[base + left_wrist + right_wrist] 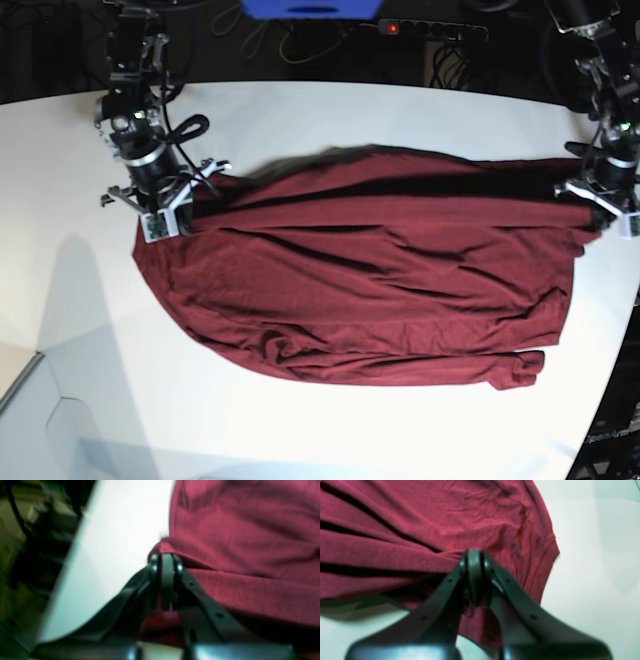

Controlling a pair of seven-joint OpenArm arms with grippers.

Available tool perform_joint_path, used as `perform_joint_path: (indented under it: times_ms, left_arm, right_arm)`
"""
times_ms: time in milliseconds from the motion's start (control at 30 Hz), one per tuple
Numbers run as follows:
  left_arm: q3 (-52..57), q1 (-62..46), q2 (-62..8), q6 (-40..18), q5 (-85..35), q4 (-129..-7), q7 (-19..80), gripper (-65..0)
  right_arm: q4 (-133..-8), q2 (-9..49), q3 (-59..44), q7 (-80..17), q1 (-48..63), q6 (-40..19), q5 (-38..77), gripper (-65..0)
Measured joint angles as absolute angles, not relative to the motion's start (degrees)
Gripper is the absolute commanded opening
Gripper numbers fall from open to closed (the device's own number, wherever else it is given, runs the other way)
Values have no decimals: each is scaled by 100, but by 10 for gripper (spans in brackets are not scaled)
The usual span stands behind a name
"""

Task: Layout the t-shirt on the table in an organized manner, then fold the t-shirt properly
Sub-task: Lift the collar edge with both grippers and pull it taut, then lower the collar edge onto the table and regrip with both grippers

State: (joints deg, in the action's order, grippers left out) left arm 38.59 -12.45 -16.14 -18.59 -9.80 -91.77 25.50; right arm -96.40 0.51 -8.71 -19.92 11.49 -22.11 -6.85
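The t-shirt [370,270] lies spread sideways across the middle of the table [330,110], far edge pulled into a fairly straight line between my two arms, near edge sagging in a loose curve with bunched folds and a rolled lump at the near right corner. Long creases run across the body, so it's not flat yet. My right gripper [475,555], on the left of the base view, has its jaws clamped tight on a pinch of fabric at that end's far corner; the right wrist view shows cloth gathered into pleats radiating from the grip. My left gripper [166,560], on the right of the base view, is likewise closed on the hem edge at the opposite far corner, near the table's curved edge; the wrist view is blurred but red fabric sits between the pads. I read this as the layout step, mid-stretch: both corners held, cloth tensioned between them, folding not started. Next move, I think: keep both grips, pull apart a little more to take out the creases, drag or lift-and-lay so the near edge straightens, then release. Watch the left side: it's close to the table edge, so little room to pull outward. I can't tell collar from hem at this angle, which matters before choosing a fold line.
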Motion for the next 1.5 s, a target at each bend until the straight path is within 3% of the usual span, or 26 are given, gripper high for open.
perform_joint_path:
  times_ms: [200, 400, 800, 967, 1233, 1500]
  left_arm:
    - [4335, -1389, -1332, -1846, -926, -10269, 3612, -648]
    - [4534, -1396, -1347, -1868, -921, -10473, 4733, -648]
    - [4574, -1721, -1363, -1868, -937, -10617, 5249, -648]
    - [4598, -1721, -1431, -1870, -676, -11050, 6084, -648]
    - [4609, -1706, -1444, -1872, -556, -11041, 6217, -648]
    - [4567, -1046, -1446, -1872, -528, -9738, 5878, -648]
  right_arm:
    - [-9603, 49, -858, -1986, 1068, -2211, -685, -650]
    - [-9480, 60, -856, -1977, 1039, -2211, -685, -650]
    - [-9480, 60, -856, -1979, 1037, -2211, -685, -650]
    - [-9480, 60, -856, -1992, 1037, -2211, -683, -650]
    - [-9480, 45, -856, -1975, 1037, -2211, -681, -650]
    - [-9472, 16, -847, -1970, 928, -2209, -663, -650]
